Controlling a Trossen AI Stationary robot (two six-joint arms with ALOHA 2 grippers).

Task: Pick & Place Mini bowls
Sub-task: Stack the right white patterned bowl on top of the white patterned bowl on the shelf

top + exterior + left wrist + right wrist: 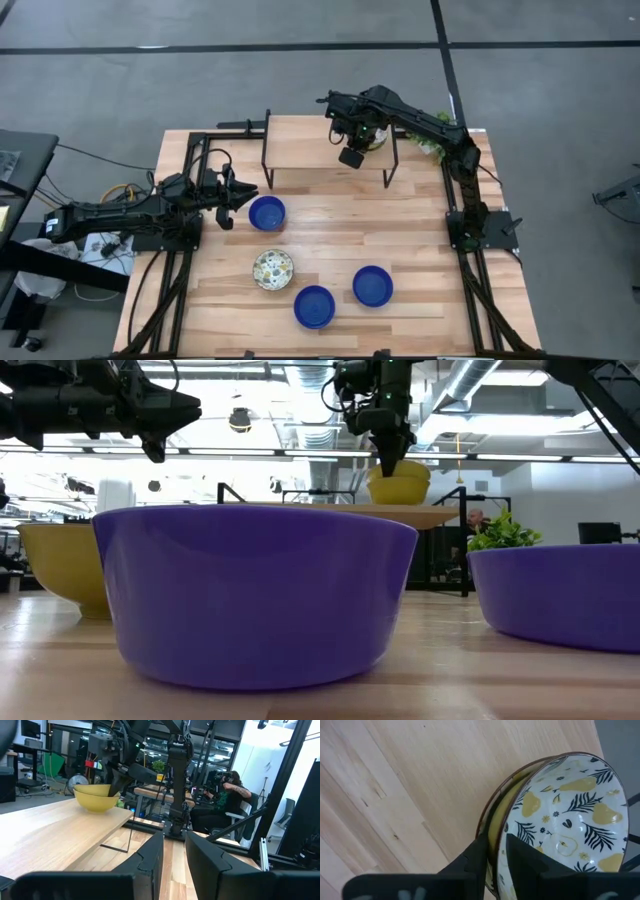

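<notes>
Three blue mini bowls stand on their bases on the table (266,212), (372,285), (314,305), with a patterned bowl (272,268) between them. A further bowl (565,810), yellow outside with yellow pears and dark leaves on white inside, is on the raised shelf (300,145) at the far side. My right gripper (352,150) (495,845) is slightly open at its rim. A second rim (487,820) shows just outside it; whether another bowl lies beneath, I cannot tell. My left gripper (240,195) (174,845) hovers narrowly open beside the far-left blue bowl. My right gripper is astride the pear-patterned bowl's rim (502,837), not gripping it, one finger (520,855) inside and one (477,852) outside by the yellow wall. It comes from above, pointing down. The bowl (400,485) stands about level at the shelf top; whether it rests there, I cannot tell.
The shelf stands on thin black legs (266,160) over the table's far part. A green plant (432,145) sits at the far right corner. A person (227,790) sits beyond the table. In the low view the near blue bowl (260,595) blocks much of the table.
</notes>
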